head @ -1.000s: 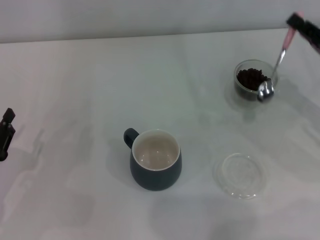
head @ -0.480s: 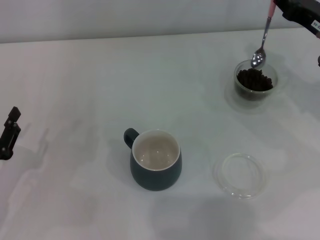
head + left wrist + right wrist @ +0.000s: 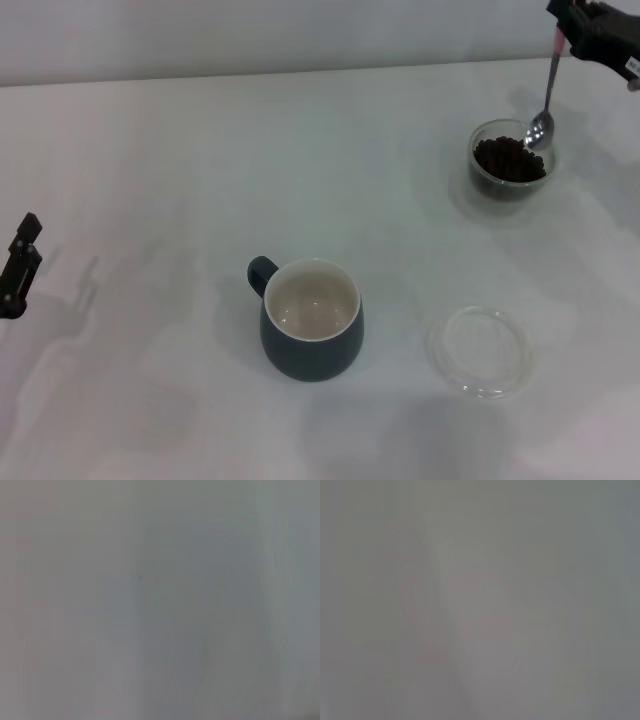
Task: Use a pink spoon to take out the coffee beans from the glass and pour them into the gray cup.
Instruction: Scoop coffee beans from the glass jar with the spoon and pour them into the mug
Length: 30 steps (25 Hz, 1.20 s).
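right gripper (image 3: 562, 22) clamped on pink spoon (image 3: 546, 88) | near-upright, bowl down | over glass (image 3: 511, 160)

The white bench (image 3: 150, 150) lies open across its whole left half and far edge. Mid-bench stands the rounded dark blue-gray mug (image 3: 311, 333), mouth unobstructed, handle toward the left. To its right, well apart, lies a flat clear round dish (image 3: 480, 350); the lane between them is free. At far right the short clear glass of dark coffee beans (image 3: 510, 160) has its mouth partly taken by the metal bowl of the pink-handled spoon (image 3: 545, 100), hanging near upright from the right pincer (image 3: 565, 25). The left pincer (image 3: 18, 265) sits at the left edge.
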Each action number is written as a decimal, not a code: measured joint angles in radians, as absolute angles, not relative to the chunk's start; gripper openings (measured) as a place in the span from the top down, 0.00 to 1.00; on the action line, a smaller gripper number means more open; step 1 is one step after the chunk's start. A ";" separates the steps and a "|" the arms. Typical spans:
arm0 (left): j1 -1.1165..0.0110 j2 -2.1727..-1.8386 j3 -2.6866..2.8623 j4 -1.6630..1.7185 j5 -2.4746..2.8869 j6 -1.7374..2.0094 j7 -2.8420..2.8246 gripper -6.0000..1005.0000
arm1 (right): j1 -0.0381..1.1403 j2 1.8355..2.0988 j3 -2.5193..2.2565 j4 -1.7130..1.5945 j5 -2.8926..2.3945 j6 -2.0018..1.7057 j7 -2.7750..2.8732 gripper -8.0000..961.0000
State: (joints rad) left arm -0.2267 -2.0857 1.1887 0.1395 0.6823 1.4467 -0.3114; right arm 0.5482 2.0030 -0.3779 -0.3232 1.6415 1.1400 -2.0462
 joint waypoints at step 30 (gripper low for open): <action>-0.249 -2.082 1.189 0.140 0.683 1.446 -0.290 0.54 | 0.537 2.012 -0.373 -0.170 1.777 1.049 -1.950 0.84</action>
State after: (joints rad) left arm -0.2487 -2.0816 1.1888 0.1396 0.6828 1.4464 -0.2900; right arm 0.5373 2.0125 -0.3727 -0.1695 1.7775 1.0491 -1.9501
